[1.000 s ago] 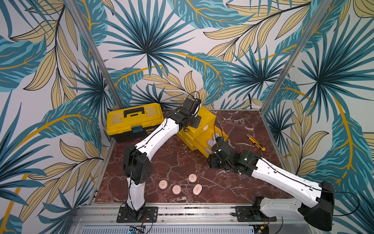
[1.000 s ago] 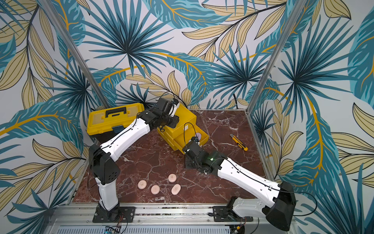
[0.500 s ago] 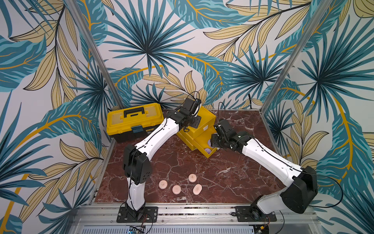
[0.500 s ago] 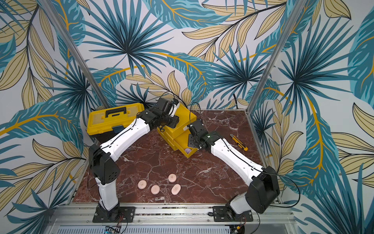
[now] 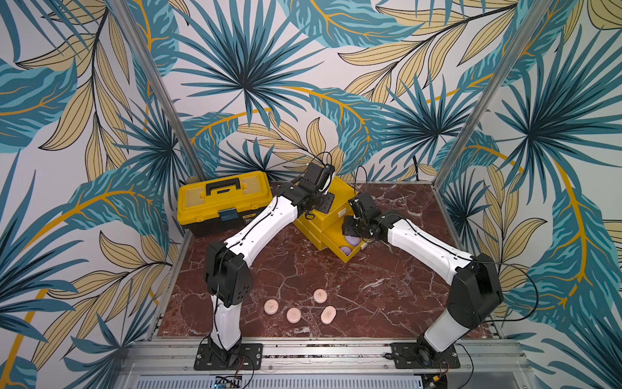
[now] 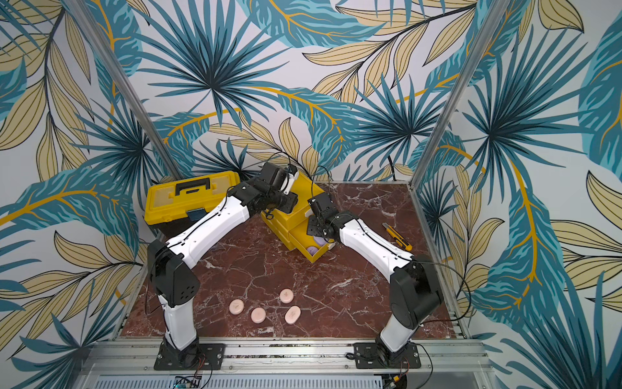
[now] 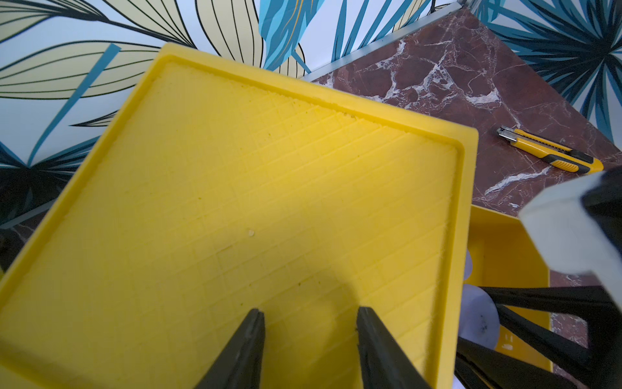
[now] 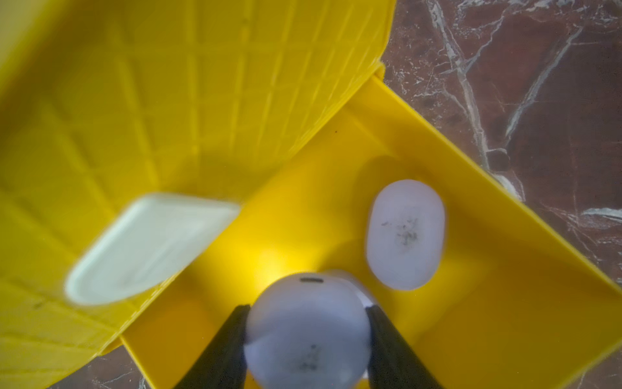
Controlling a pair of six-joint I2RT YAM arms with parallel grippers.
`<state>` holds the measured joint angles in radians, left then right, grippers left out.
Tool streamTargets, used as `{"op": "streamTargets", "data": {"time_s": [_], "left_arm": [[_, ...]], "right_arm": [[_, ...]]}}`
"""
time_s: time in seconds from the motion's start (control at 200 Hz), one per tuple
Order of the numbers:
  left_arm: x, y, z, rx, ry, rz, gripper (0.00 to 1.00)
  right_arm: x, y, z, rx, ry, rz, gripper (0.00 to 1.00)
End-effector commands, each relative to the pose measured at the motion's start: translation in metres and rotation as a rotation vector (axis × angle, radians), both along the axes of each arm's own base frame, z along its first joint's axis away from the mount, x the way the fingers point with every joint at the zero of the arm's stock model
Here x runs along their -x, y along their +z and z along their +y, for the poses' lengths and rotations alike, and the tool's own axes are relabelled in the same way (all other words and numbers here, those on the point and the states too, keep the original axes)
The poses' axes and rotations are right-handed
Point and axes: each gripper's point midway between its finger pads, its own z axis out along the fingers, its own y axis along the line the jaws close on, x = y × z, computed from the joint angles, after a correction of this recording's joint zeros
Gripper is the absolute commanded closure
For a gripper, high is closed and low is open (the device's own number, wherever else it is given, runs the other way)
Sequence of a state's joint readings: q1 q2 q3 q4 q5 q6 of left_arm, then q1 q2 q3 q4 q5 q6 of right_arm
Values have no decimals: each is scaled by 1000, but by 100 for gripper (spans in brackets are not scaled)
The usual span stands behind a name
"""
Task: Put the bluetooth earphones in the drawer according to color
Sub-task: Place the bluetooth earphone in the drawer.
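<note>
while my right pincer [image 8: 306, 310] grips a lilac earphone case [image 8: 304, 340] over the open drawer [image 8: 488, 269], where another lilac one [image 8: 405, 234] lies, i judge the next move is simply a gentle release.

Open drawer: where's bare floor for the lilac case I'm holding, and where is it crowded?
Free: floor of the open drawer between the white tab handle and the lying lilac case, plus the strip from that case to the side wall. Crowded: under the right gripper, where the held lilac case seems to overlap another case.
</note>
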<state>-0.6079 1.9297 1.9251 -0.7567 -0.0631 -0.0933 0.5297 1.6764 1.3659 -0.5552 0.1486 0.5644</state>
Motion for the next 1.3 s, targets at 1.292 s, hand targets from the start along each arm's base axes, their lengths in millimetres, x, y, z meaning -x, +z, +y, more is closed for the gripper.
{"op": "streamTargets", "data": {"time_s": [1.292], "left_arm": [[8, -5, 1, -22, -20, 36, 51]], "right_arm": [[15, -33, 49, -160, 251, 157, 51]]}}
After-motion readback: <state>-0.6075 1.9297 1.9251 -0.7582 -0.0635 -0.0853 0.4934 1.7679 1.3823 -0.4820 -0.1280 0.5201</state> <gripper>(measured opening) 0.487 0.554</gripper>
